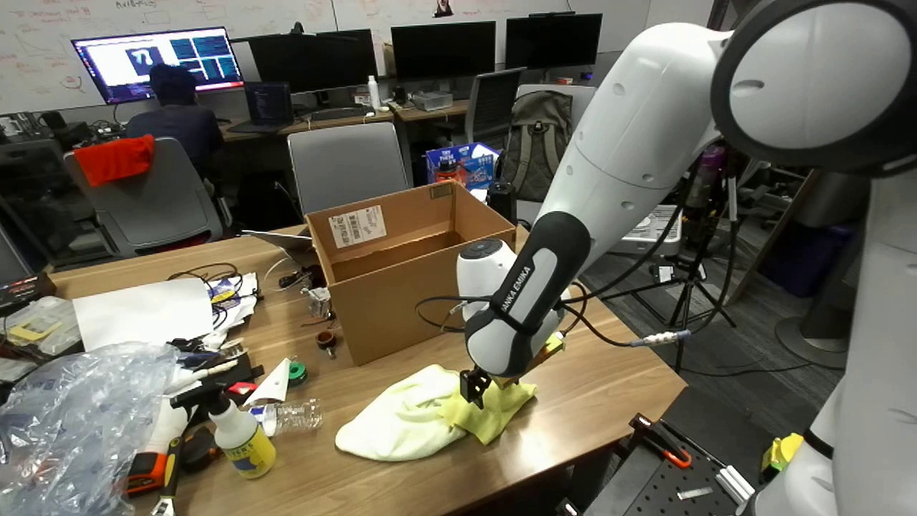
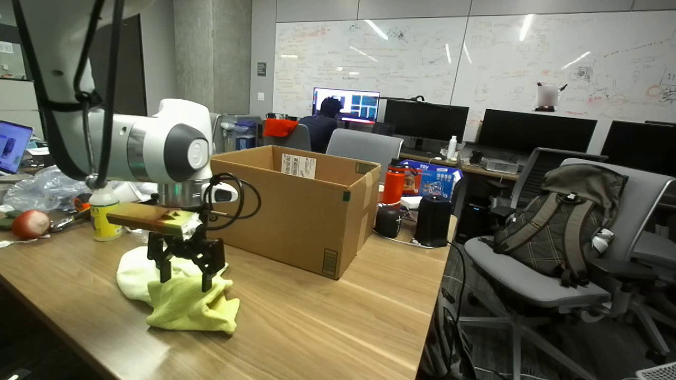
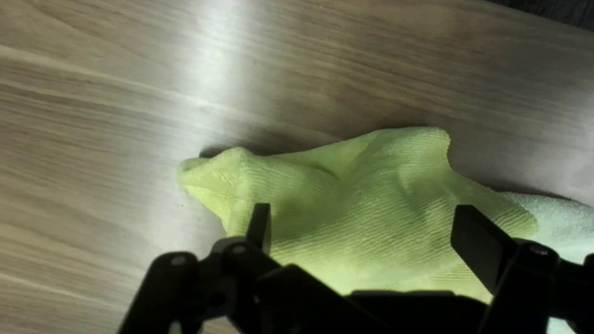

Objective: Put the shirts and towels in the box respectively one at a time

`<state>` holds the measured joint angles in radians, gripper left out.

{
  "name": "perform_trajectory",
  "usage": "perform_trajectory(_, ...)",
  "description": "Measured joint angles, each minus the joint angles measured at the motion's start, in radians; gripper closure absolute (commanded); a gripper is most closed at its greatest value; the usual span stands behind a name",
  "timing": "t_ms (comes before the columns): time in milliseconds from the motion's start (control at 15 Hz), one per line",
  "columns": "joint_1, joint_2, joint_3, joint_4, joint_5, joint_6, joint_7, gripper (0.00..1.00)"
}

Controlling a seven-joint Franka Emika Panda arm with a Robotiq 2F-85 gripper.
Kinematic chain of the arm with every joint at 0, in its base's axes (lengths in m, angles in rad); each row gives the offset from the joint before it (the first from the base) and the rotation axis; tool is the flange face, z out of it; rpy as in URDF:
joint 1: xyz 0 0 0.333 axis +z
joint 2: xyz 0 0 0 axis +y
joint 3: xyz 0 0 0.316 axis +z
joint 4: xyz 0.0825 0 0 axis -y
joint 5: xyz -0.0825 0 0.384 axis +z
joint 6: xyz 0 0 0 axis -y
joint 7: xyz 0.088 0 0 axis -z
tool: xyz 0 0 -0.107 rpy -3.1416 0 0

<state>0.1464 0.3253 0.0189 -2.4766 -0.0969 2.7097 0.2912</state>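
Wrist view — yellow towel [image 3: 357,199], beneath gripper [image 3: 363,225]

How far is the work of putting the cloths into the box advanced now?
Done: nothing that I can confirm; the box stands open, but its bottom is not clearly visible.
In hand: nothing is gripped; the open gripper is over the yellow-green cloth, probably next.
Left: at least that cloth and the pale cloth touching it, both on the table.

Spray bottle [image 1: 240,438] near crumpled clear plastic [image 1: 86,412]
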Motion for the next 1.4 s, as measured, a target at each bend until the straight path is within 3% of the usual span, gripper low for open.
perform_trajectory(1333, 0.019, 0.155, -0.060, 0.063, -0.052, 0.046, -0.038, 0.00)
perform_trajectory(1400, 0.019, 0.156, -0.061, 0.064, -0.052, 0.046, -0.039, 0.25)
